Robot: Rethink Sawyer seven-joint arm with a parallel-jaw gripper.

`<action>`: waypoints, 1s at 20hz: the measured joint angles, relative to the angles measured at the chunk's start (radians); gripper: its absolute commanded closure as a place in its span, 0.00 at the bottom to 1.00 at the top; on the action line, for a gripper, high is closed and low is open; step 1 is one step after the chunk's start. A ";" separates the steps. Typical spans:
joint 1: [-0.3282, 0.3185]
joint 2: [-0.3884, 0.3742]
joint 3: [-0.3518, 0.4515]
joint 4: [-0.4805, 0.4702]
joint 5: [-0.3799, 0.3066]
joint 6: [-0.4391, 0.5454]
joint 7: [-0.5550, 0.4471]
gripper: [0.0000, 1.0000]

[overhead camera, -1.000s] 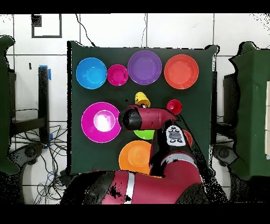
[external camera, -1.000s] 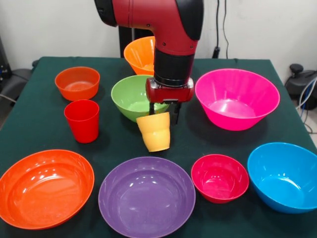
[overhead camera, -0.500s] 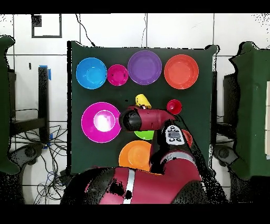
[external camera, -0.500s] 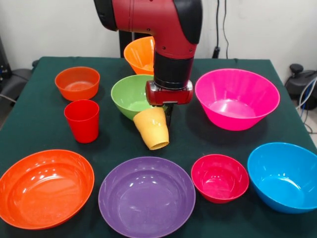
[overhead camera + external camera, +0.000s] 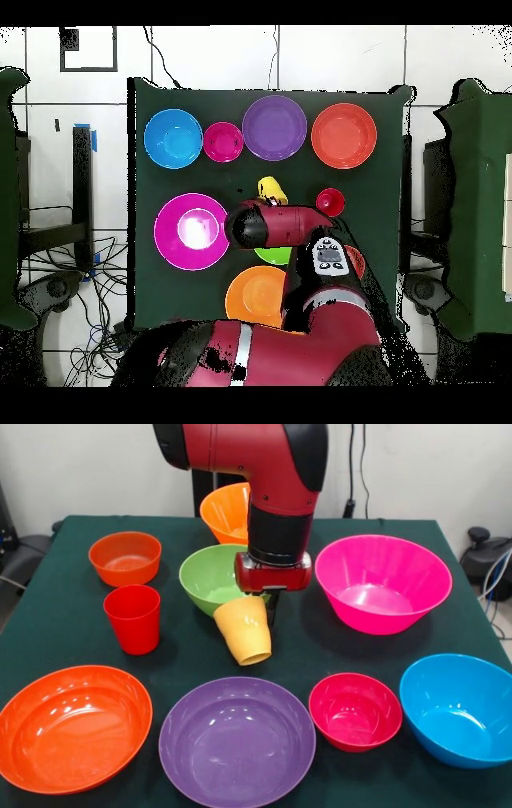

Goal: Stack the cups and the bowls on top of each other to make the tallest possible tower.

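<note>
Jaws of the gripper point(image 5: 258, 610) are clenched on the tilted yellow cup point(image 5: 243, 631), held between green bowl point(image 5: 210, 578) and purple bowl point(image 5: 237, 741).

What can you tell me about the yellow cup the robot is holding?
The yellow cup is a small, smooth plastic tumbler, narrow at its base and wider at the rim. The gripper holds it with the jaws shut on it. It hangs tipped over, its open mouth up by the gripper and its narrow base facing down and toward the camera in the front view. It sits in front of the green bowl, above the dark green tablecloth. Whether its base touches the cloth cannot be told.
</note>
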 measured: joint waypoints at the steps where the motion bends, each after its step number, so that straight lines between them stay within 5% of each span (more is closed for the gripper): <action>1: 0.002 -0.006 -0.001 0.000 0.000 0.001 0.000 1.00; 20: 0.022 -0.130 -0.002 -0.160 -0.023 0.259 0.000 1.00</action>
